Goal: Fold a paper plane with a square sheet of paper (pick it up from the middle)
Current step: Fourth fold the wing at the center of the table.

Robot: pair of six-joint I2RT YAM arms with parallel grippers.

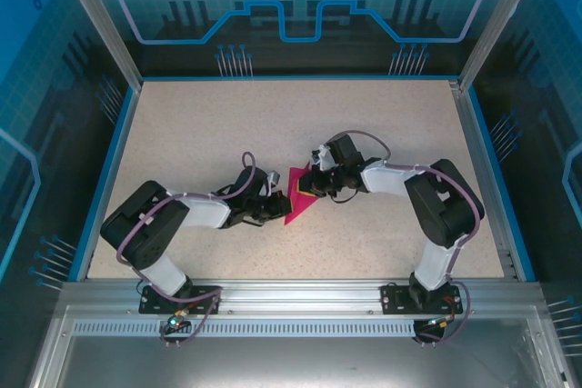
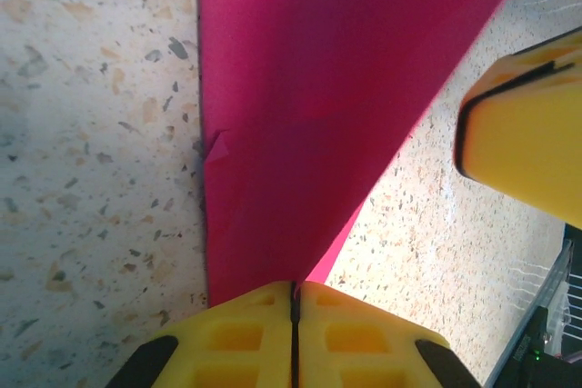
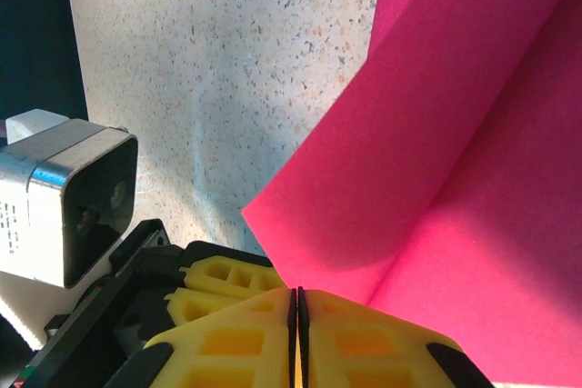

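Note:
The magenta-pink sheet of paper [image 1: 296, 199] lies mid-table, folded into a narrow pointed shape with a crease, its tip toward the near edge. My left gripper [image 1: 276, 209] reaches it from the left. In the left wrist view its yellow jaws [image 2: 294, 288] are shut on the narrow end of the paper [image 2: 309, 88]. My right gripper [image 1: 310, 190] comes from the right. In the right wrist view it [image 3: 297, 294] is pinched shut on the lower edge of a raised flap of the paper [image 3: 455, 134]. The two grippers sit almost touching each other.
The speckled beige tabletop [image 1: 200, 134] is bounded by a blue rim and glass walls [image 1: 300, 6]. In the left wrist view a yellow finger of the right gripper [image 2: 532, 124] hangs close at the right. The left arm's camera block [image 3: 73, 197] crowds the right wrist view's left.

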